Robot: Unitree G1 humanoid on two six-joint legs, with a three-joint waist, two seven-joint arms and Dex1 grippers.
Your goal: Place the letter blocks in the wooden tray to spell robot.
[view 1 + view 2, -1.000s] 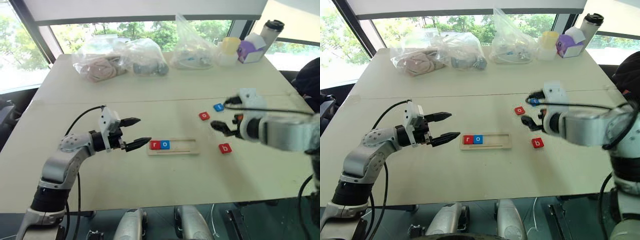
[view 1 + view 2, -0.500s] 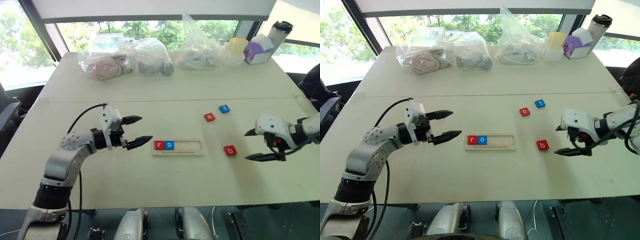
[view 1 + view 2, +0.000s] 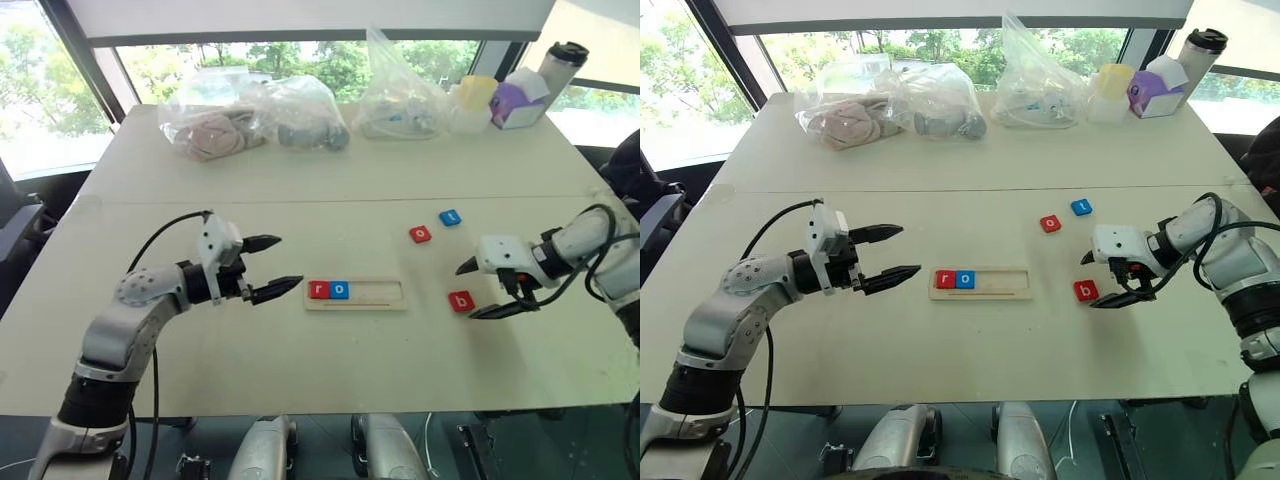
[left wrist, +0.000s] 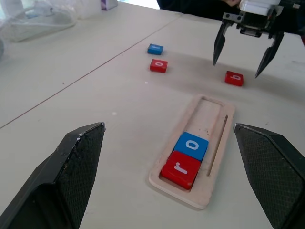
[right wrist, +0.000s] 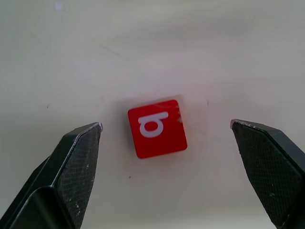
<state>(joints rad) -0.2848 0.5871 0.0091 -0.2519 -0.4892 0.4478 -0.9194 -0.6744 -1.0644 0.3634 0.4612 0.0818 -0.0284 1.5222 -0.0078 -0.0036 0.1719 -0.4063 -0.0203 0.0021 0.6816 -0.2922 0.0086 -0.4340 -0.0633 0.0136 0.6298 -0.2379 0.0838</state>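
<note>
A: The wooden tray (image 3: 355, 294) — has it changed since a second ago?

B: No. It lies flat near the middle of the pale table (image 3: 300, 180), with the red r block (image 3: 319, 290) and the blue o block (image 3: 339, 290) side by side at its left end, as before. The rest of its slot is bare wood. What moved is the right gripper (image 3: 1102, 279): a second ago it was up by the two far blocks, and now it hangs over the red b block (image 3: 1086, 290), jaws spread wide, one finger to either side of the tile and touching nothing.

A: And the left gripper (image 3: 279, 266)?

B: It has kept its place just left of the tray, pointing at it, jaws wide and empty.

A: The room?

B: Big windows with greenery behind the table. Along the far edge sit clear plastic bags (image 3: 250, 115), a purple-and-white carton (image 3: 515, 103) and a lidded tumbler (image 3: 560, 68).

A: The loose blocks?

B: The red o block (image 3: 420, 234) and the blue t block (image 3: 450, 217) lie close together beyond the tray's right end. The b block rests on the table to the tray's right, its white letter up.
</note>
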